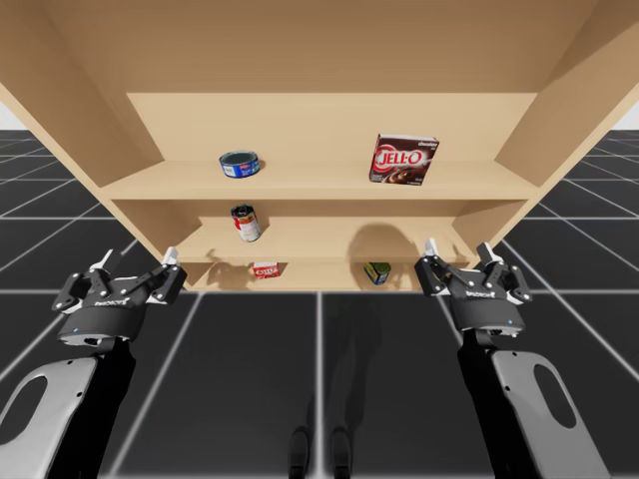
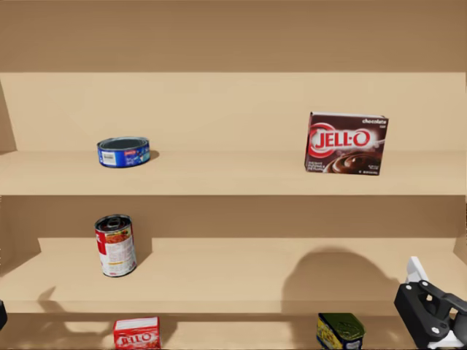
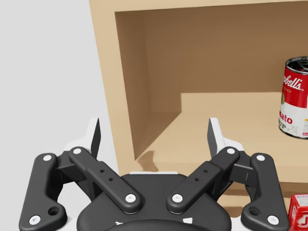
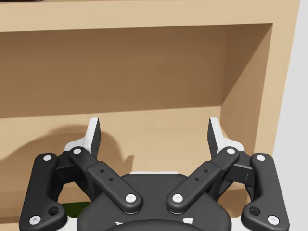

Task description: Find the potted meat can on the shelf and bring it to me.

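A squat dark green-and-yellow can (image 1: 376, 272) stands on the bottom shelf, right of centre, and shows in the head view as the green can (image 2: 340, 331). My right gripper (image 1: 459, 249) hovers open just right of it, in front of the shelf, with nothing between its fingers. From the right wrist, that gripper (image 4: 154, 134) faces the middle shelf's right end, and a sliver of the green can (image 4: 72, 208) peeks out under its left linkage. My left gripper (image 1: 138, 259) is open and empty at the shelf's left end. Seen from its own wrist, the left gripper (image 3: 154, 134) points into the middle shelf's left corner.
The wooden shelf unit (image 1: 319, 185) carries a flat blue round can (image 1: 240, 165) and a brown box (image 1: 403, 160) on top. A tall red-and-white can (image 1: 246, 223) stands on the middle shelf. A small red box (image 1: 266, 270) sits at the bottom left.
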Controlling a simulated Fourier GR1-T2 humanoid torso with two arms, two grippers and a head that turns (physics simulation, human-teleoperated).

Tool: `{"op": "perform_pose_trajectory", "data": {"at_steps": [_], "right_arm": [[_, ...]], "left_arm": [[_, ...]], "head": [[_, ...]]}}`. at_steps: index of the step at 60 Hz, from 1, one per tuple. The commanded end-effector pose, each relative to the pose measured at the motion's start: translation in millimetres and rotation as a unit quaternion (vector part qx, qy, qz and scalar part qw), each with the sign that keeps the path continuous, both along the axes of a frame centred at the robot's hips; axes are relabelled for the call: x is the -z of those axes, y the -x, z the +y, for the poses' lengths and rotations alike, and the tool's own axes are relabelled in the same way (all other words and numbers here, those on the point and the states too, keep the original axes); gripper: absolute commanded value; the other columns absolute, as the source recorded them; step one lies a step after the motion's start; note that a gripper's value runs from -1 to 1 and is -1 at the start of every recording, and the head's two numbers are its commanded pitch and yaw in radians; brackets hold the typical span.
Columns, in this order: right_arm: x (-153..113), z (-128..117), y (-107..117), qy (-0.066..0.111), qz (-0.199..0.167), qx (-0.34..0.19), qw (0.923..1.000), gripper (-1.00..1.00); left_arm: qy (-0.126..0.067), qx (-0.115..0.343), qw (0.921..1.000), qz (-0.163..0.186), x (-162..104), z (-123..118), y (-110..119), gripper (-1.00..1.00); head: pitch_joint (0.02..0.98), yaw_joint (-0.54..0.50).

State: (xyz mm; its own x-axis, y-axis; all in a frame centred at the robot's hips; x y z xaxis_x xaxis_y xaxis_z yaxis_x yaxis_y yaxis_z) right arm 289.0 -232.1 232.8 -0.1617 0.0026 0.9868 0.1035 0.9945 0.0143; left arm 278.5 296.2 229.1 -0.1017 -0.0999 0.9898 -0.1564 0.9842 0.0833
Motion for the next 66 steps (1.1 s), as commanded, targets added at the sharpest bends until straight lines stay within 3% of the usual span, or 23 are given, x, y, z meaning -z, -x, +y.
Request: {"op": "perform_pose_trajectory", "data": {"at_steps": [1, 9, 21, 30, 42, 47, 49, 52, 61, 66], "right_arm": [[1, -2, -1, 0.004, 0.004, 0.005, 1.0, -1.0], [1, -3, -2, 0.006, 0.004, 0.007, 1.0, -1.0], [1, -3, -2, 0.01, 0.003, 0.008, 0.9999, -1.0], [1, -4, -3, 0.01, 0.002, 0.009, 0.9999, -1.0], [2, -1, -2, 0.01, 0.016, -0.008, 0.9998, -1.0], [-5, 2, 6, -0.003, 0.017, -0.021, 0.9996, -1.0], [-10, 3, 13, 0.009, 0.012, -0.02, 0.9997, -1.0], [-15, 4, 20, 0.004, 0.016, -0.033, 0.9993, -1.0], [-16, 12, 47, 0.017, 0.042, -0.085, 0.9954, -1.0], [-5, 19, 62, 0.002, 0.063, -0.123, 0.9905, -1.0]], "left_arm": [[-0.006, -0.005, 1.0, 0.0, 0, 1, 0, -1.0], [-0.012, -0.004, 0.9999, 0.001, 1, 1, -2, -1.0], [-0.017, 0.0, 0.9999, 0.003, 3, -1, -3, -1.0], [-0.018, 0.001, 0.9998, 0.004, 4, -2, -4, -1.0], [-0.016, 0.001, 0.9999, 0.005, 4, -3, -4, -1.0], [-0.016, 0.001, 0.9999, 0.006, 4, -3, -4, -1.0], [-0.016, 0.001, 0.9999, 0.006, 5, -3, -4, -1.0], [-0.015, 0.001, 0.9999, 0.006, 4, -3, -4, -1.0], [-0.015, 0.002, 0.9999, 0.007, 4, -2, -4, -1.0], [-0.01, 0.006, 0.9999, 0.011, 5, -3, -4, -1.0]], "head": [[0.463, 0.0], [0.576, -0.03], [0.706, -0.17], [0.739, -0.24], [0.74, -0.24], [0.735, -0.24], [0.736, -0.24], [0.734, -0.24], [0.735, -0.25], [0.736, -0.25]]}}
